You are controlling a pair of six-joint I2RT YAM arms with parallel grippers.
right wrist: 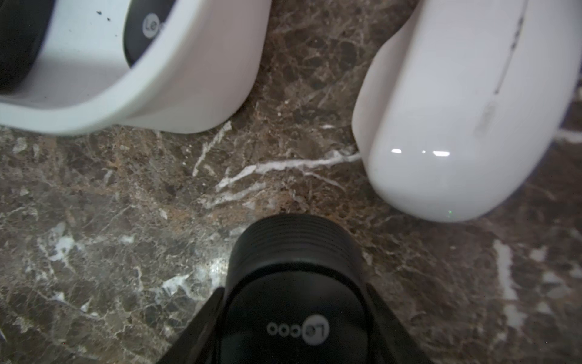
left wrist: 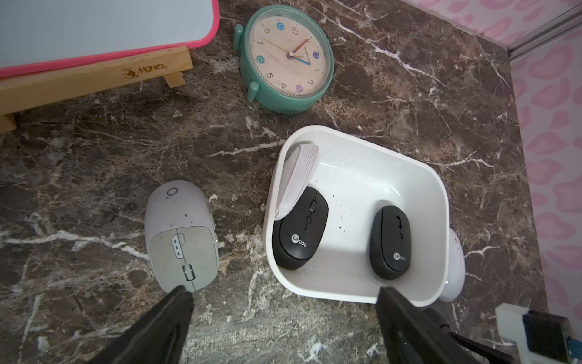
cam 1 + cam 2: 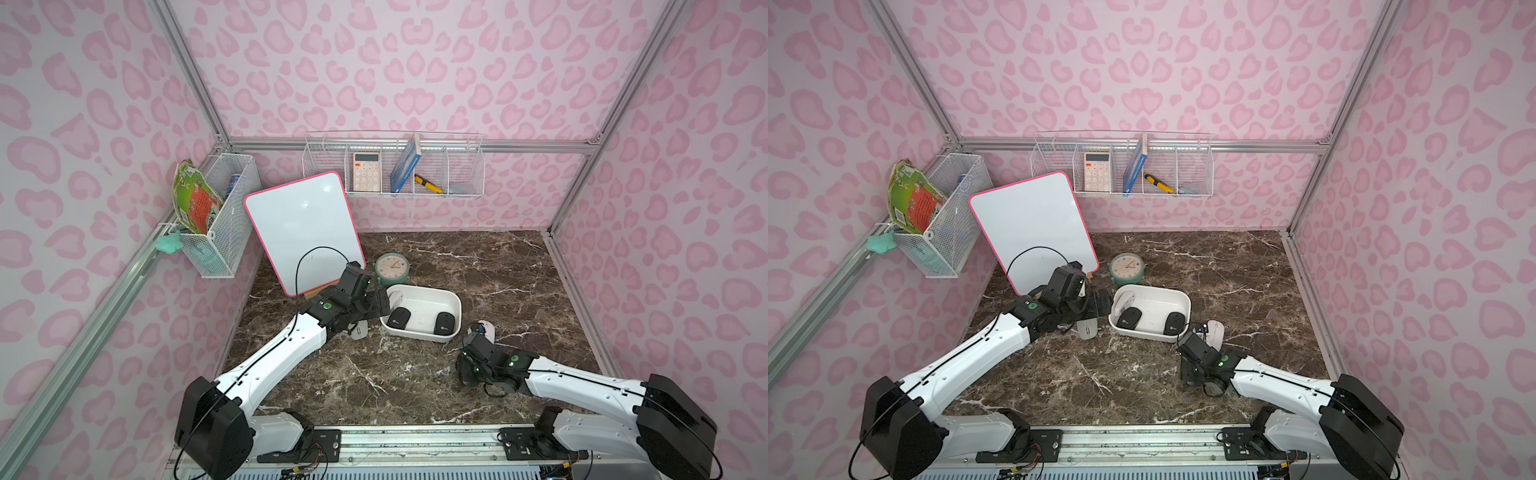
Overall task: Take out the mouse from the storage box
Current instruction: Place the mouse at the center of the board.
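Observation:
The white storage box (image 3: 453, 297) (image 2: 441, 189) sits mid-table. In it lie two black mice (image 2: 300, 228) (image 2: 390, 242), and a pale mouse (image 2: 297, 176) leans on its end wall. A grey-white mouse (image 2: 181, 233) rests on the table to the left of the box, and a white mouse (image 1: 456, 110) to its right. My left gripper (image 2: 283, 291) hangs open by the box's left end with nothing between its fingers. My right gripper (image 1: 294, 288) is shut on a third black mouse (image 1: 289, 252), low over the table in front of the box (image 1: 189, 78).
A green alarm clock (image 3: 391, 269) lies just behind the box. A pink-edged whiteboard (image 3: 303, 228) on a wooden easel stands at the back left. Wire baskets hang on the back wall (image 3: 395, 166) and the left wall (image 3: 220, 216).

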